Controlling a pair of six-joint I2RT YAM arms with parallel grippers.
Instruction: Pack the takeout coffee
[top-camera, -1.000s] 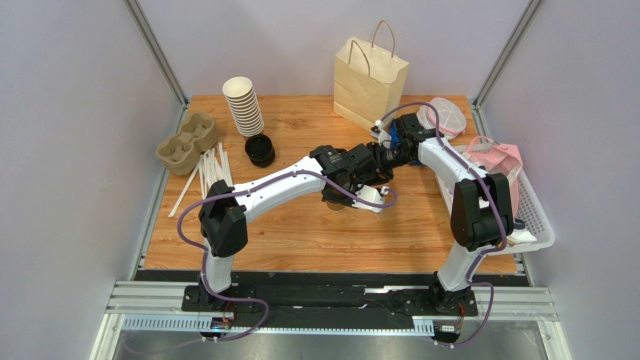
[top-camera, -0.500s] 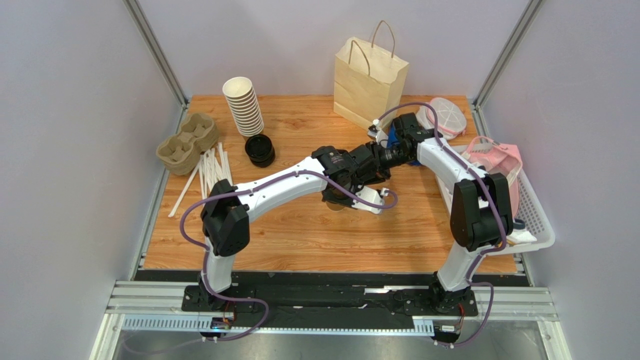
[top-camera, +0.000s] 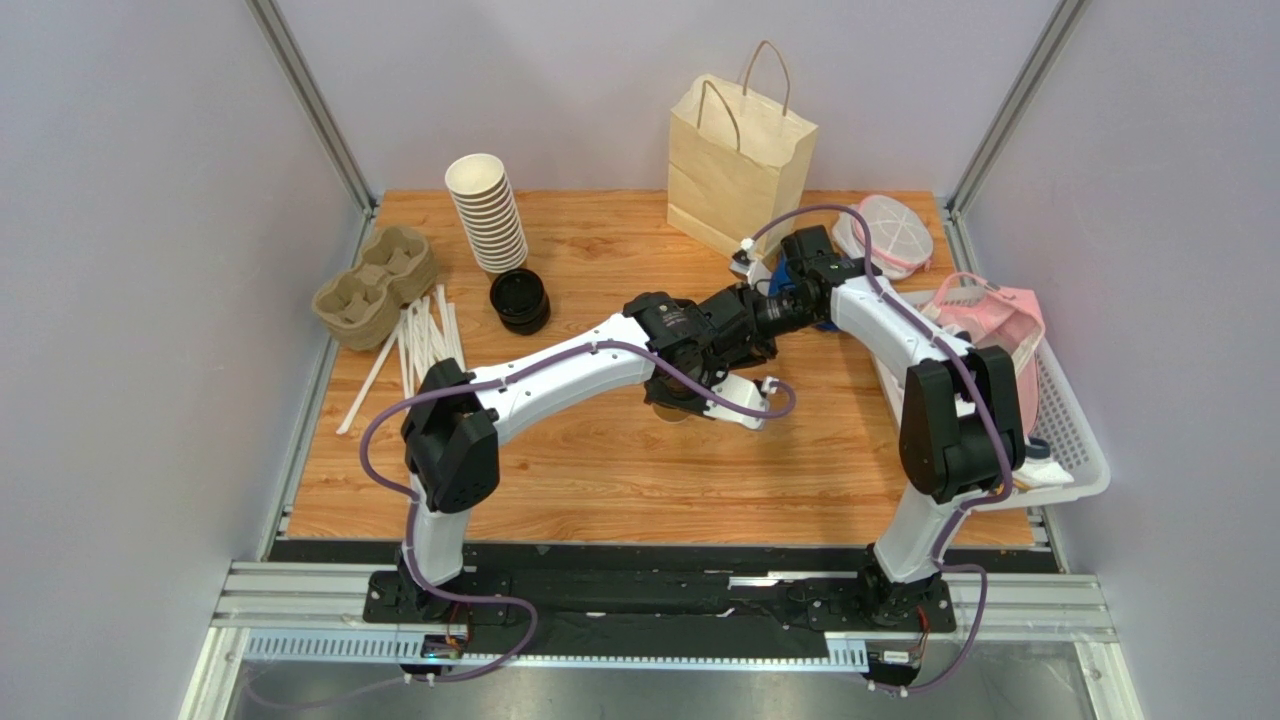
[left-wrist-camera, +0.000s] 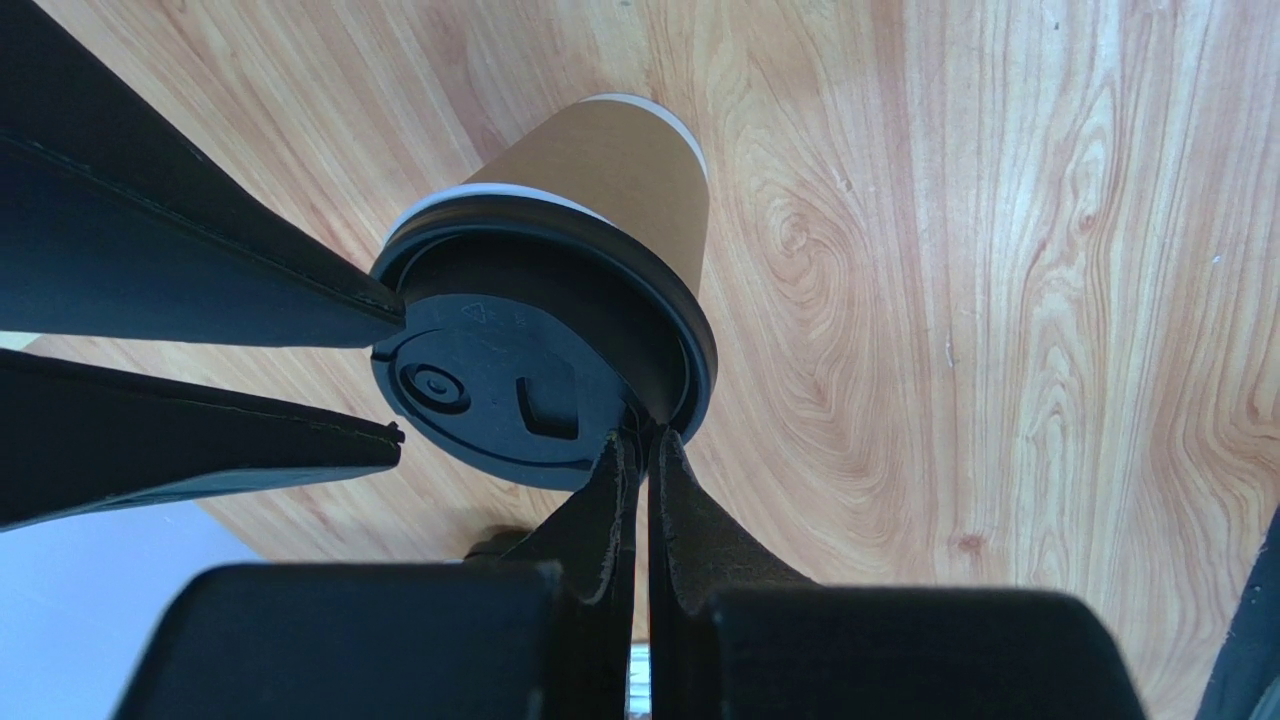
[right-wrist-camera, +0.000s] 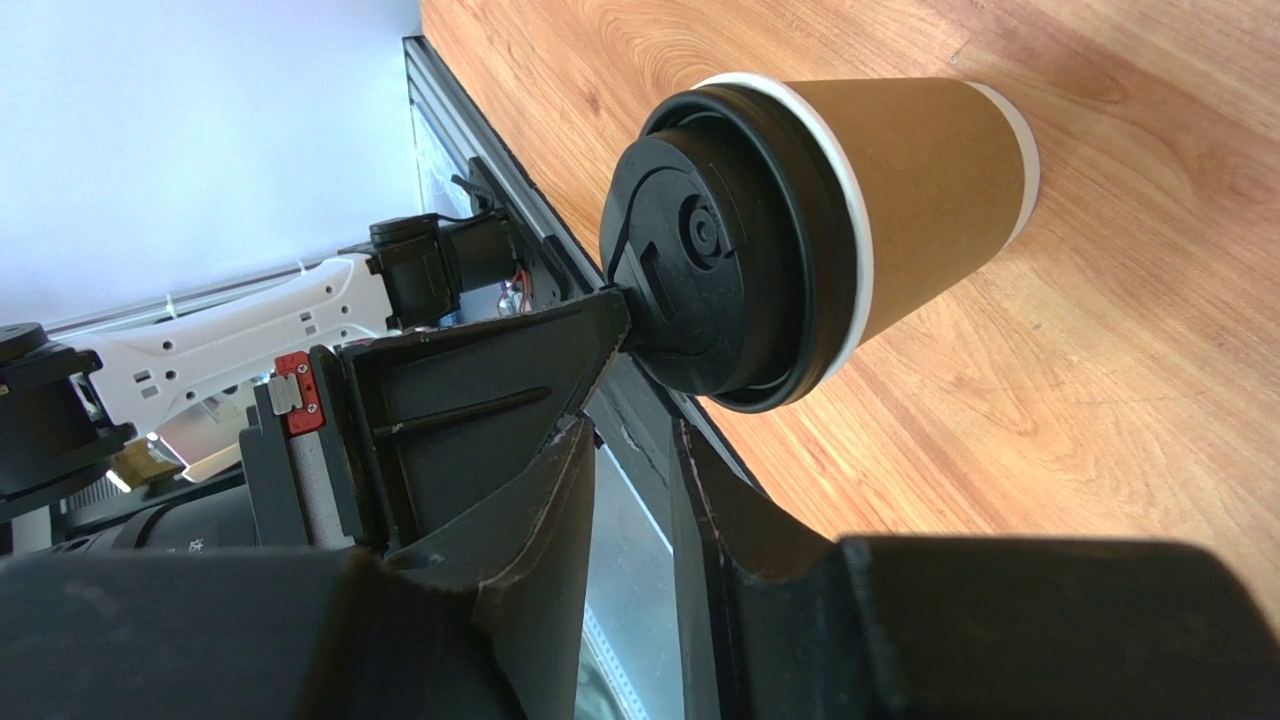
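Observation:
The takeout coffee, a brown kraft cup (left-wrist-camera: 616, 173) with a black lid (left-wrist-camera: 504, 368), shows tilted over the wooden table in both wrist views and is hidden under the arms in the top view. My left gripper (left-wrist-camera: 649, 438) is shut on the lid's rim; in the top view it (top-camera: 751, 327) is at mid-table. My right gripper (right-wrist-camera: 634, 435) is open, its fingers (left-wrist-camera: 226, 270) just short of the lid. It meets the left gripper from the right in the top view (top-camera: 781, 305). The cup (right-wrist-camera: 917, 180) lies just beyond its tips.
A kraft paper bag (top-camera: 741, 150) stands at the back centre. Stacked lidless cups (top-camera: 487, 210), loose black lids (top-camera: 520, 300), pulp carriers (top-camera: 373, 285) and straws (top-camera: 413, 342) are at the left. A white basket (top-camera: 1074, 435) with pink items sits at the right.
The right gripper has shifted slightly. Nothing else has moved.

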